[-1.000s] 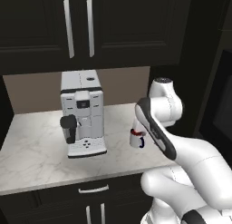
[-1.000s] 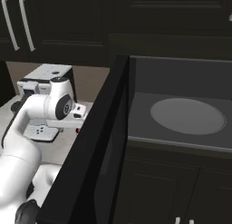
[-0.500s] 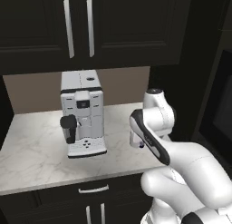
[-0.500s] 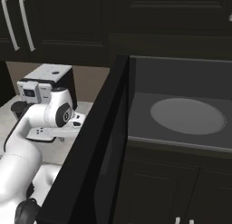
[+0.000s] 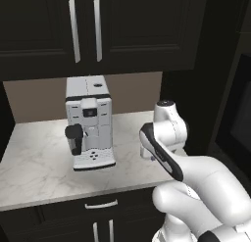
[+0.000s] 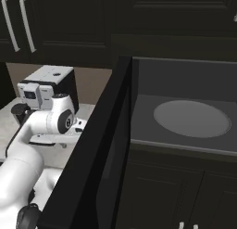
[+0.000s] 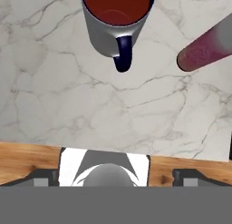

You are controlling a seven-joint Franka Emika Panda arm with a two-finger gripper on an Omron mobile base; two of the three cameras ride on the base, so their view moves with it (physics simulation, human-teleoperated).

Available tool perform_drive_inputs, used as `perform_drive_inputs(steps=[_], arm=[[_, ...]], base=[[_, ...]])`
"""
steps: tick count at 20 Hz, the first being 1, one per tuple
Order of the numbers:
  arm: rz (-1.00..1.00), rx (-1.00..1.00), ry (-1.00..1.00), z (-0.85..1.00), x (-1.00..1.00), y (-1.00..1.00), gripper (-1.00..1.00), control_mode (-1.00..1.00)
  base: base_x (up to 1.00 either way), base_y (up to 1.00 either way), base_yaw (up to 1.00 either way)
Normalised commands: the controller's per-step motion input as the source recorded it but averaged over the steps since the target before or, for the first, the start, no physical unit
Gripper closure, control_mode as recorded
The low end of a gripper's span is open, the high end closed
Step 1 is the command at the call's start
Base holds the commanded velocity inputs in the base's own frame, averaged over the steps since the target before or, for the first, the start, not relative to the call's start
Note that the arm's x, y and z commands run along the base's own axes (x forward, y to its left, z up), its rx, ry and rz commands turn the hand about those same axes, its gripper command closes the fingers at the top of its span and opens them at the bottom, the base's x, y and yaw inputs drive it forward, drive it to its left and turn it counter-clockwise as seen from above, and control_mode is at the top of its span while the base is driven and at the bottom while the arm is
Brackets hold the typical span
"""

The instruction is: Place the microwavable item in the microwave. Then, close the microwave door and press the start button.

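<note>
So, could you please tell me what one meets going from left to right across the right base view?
Silver cabinet handles → white coffee machine → open black microwave door → round grey turntable.

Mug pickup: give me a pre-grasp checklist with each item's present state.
1. Gripper open: ok, the tips stand wide apart.
2. Mug upright on the counter: ok, its red inside faces the hand camera.
3. Gripper centred over the mug: not ok, the mug sits at the top edge of the hand view.
4. Space between mug and bottle: ok, they stand apart.
5. Microwave door open: ok.
6. Turntable bare: ok.
</note>
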Motion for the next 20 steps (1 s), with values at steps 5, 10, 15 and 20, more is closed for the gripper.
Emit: perform_drive_inputs(steps=[5, 10, 15, 20], arm=[[0.00, 0.00, 0.00, -0.09, 0.06, 0.00, -1.00, -1.00], [0.00, 0.00, 0.00, -0.10, 0.07, 0.01, -1.00, -1.00], [0.00, 0.00, 0.00, -0.07, 0.15, 0.03, -1.00, -1.00], [0.00, 0.00, 0.00, -0.05, 0.20, 0.04, -1.00, -1.00]], base=[[0.00, 0.00, 0.00], [0.00, 0.00, 0.00], [0.00, 0.00, 0.00], [0.00, 0.00, 0.00]])
